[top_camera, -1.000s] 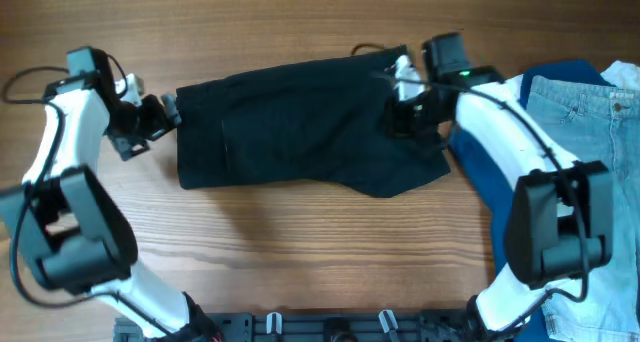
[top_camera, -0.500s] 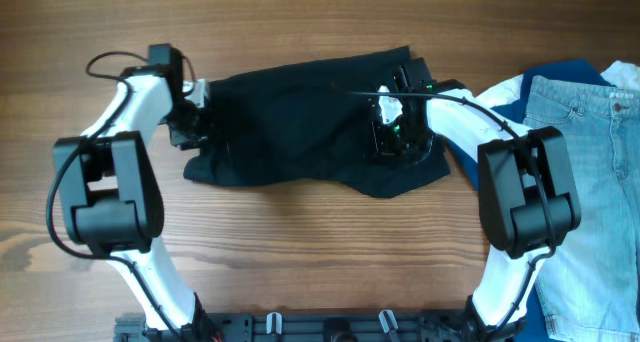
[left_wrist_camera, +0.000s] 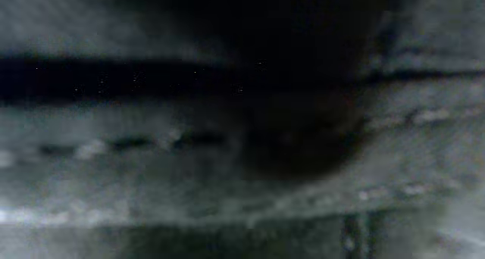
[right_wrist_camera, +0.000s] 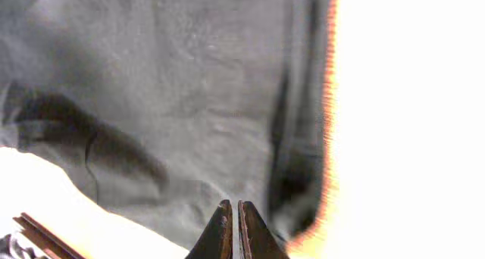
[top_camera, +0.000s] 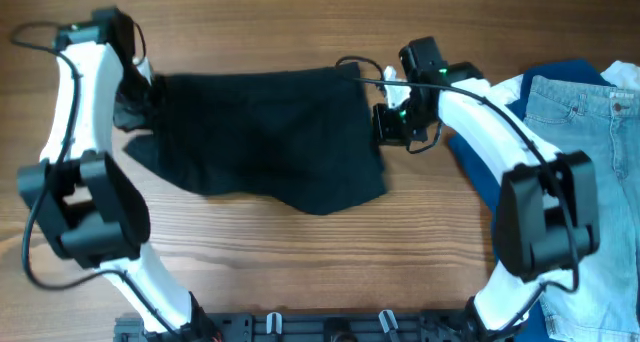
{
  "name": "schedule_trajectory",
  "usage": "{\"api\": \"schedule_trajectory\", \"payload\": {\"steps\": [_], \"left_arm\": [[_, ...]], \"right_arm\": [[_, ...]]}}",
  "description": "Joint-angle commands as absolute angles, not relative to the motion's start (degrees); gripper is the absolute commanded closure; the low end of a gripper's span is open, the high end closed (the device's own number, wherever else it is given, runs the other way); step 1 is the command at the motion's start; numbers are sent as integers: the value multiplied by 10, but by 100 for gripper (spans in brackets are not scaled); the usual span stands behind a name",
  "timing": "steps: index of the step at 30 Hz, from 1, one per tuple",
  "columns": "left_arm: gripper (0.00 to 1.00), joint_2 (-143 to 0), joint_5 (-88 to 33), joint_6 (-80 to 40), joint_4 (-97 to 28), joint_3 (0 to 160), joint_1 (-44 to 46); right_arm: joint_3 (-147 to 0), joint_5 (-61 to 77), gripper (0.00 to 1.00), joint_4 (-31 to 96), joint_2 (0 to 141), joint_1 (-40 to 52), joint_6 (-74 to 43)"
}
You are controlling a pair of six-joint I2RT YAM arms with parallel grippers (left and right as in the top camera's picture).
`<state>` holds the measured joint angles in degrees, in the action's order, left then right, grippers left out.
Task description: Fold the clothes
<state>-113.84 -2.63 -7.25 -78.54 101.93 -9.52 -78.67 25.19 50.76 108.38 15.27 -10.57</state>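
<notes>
The black shorts lie spread flat across the middle of the wooden table, and their cloth covers the left and middle of the right wrist view. My left gripper is at their far left edge, shut on the fabric, which bunches toward it. The left wrist view shows only blurred dark cloth with a stitched seam; its fingers are hidden. My right gripper sits at the shorts' upper right edge. Its fingertips are pressed together just above the cloth, with nothing visibly between them.
Light-blue jeans lie at the right side of the table over a royal-blue garment, close behind the right arm. Bare wood runs along the front. The table glares white in the right wrist view.
The left gripper reached the shorts' left edge, shut on it and moved left, dragging the whole garment leftward. The right gripper stayed nearly in place, and the shorts' right edge slid back to it.
</notes>
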Motion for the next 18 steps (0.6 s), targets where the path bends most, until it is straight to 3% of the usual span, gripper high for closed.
{"api": "schedule_trajectory", "payload": {"steps": [1,4,13,18], "left_arm": [[96,-1093,-119,-89,-780,1053,-37],[96,-1095,-176,-126,-743,1052,33],[96,-1171,-174,-267,-618,1024,223],[96,-1185,-90,-275,-632,1024,259]], "right_arm": [[-795,236,95,509,1073,133,-141],[-795,211,94,509,1073,124,-142],[-794,102,94,522,1074,123,-207],[-781,42,94,541,1075,123,-229]]}}
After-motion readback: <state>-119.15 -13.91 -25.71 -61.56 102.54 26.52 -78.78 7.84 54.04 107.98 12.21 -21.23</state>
